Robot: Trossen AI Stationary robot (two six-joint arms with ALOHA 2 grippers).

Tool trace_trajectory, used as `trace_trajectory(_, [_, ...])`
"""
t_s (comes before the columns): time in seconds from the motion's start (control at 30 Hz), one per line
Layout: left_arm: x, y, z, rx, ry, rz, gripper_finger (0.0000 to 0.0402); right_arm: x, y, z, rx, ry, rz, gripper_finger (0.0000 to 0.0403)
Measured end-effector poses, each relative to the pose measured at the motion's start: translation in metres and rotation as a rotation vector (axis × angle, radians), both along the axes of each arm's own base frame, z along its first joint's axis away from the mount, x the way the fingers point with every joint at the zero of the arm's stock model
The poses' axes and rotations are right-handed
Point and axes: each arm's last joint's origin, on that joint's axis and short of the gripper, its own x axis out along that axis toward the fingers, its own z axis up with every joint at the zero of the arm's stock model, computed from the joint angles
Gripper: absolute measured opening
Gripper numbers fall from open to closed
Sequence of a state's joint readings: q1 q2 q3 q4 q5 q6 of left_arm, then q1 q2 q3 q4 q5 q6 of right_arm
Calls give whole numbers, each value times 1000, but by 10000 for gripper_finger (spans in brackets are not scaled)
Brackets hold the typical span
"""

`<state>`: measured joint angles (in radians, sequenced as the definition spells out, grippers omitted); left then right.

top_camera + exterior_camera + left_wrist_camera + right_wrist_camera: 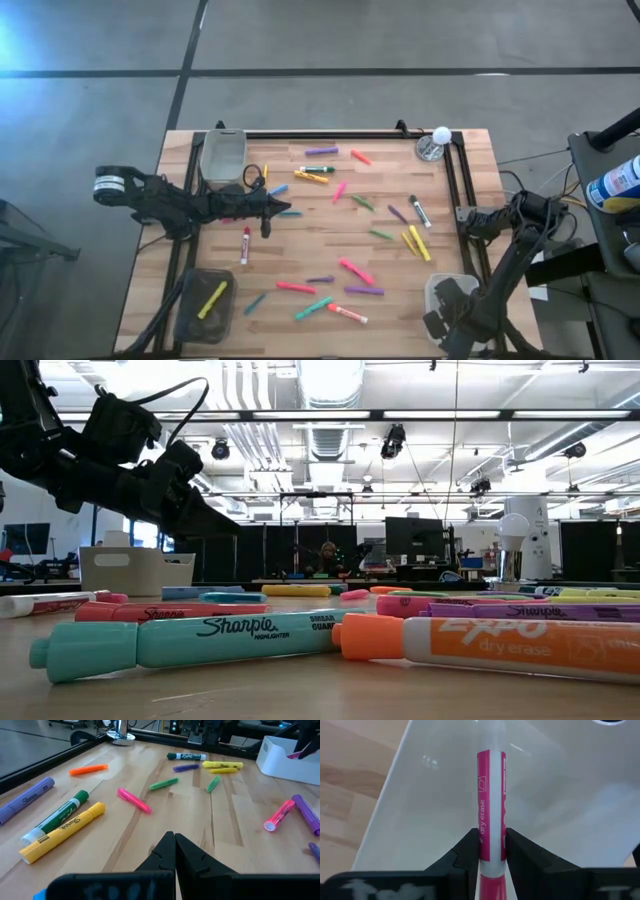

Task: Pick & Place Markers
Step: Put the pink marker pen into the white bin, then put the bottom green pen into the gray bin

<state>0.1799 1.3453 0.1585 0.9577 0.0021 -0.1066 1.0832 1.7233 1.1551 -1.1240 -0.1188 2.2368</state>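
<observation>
Wooden boards make up the table (330, 240) I see from above, with the markers (345, 215) strewn over most of it. I use the white bin (447, 300), at the table's near right corner, as my landmark. My right gripper (447, 322) hangs over that bin, the arm reaching in from the table's right edge. Well apart from the bin, over toward the left side of the table, my left gripper (268, 213) hovers above the boards with its fingers pressed together and nothing between them. A dark bin (206, 305) holding one yellow marker (212, 300) sits at the near left corner, straight across from the white bin, and a grey bin (223, 155) stands at the far left corner.

From table height, a teal highlighter (185, 640) and an orange-capped marker (495, 645) lie closest to the lens. The left gripper (215, 520) hangs above the table on the left of this view; the white bin is not visible here.

Past the left wrist, the clenched left gripper (175, 840) points over a pink highlighter (134, 800) and a yellow highlighter (62, 832).

Past the right wrist, the right gripper (491, 845) has a pink dry-erase marker (491, 805) between its two fingers (467, 852), both touching the barrel, directly above the white bin's (420, 815) floor.
</observation>
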Motion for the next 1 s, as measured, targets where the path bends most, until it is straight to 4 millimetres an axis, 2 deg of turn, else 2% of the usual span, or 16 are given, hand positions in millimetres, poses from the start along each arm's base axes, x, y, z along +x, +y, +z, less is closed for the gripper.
trace_trajectory(0.3, [0,0,0,0,1,0,0,1,-1,1,11,-4,38,143])
trace_trajectory(0.4, [0,0,0,1,1,-1,0,1,1,10,41,-18,52,155])
trace_trajectory(0.5, [0,0,0,1,1,-1,0,4,3,28,99,-53,105,158])
trace_trajectory(0.63, [0,0,0,1,3,-1,0,7,-3,53,69,-98,186,146])
trace_trajectory(0.73, [0,0,-1,0,8,-1,0,14,-9,67,4,-258,326,127])
trace_trajectory(0.87, [0,0,-1,-1,10,-1,0,30,-19,77,-168,-515,579,95])
trace_trajectory(1.0, [0,0,-1,-5,10,0,0,53,-39,80,-371,-561,724,58])
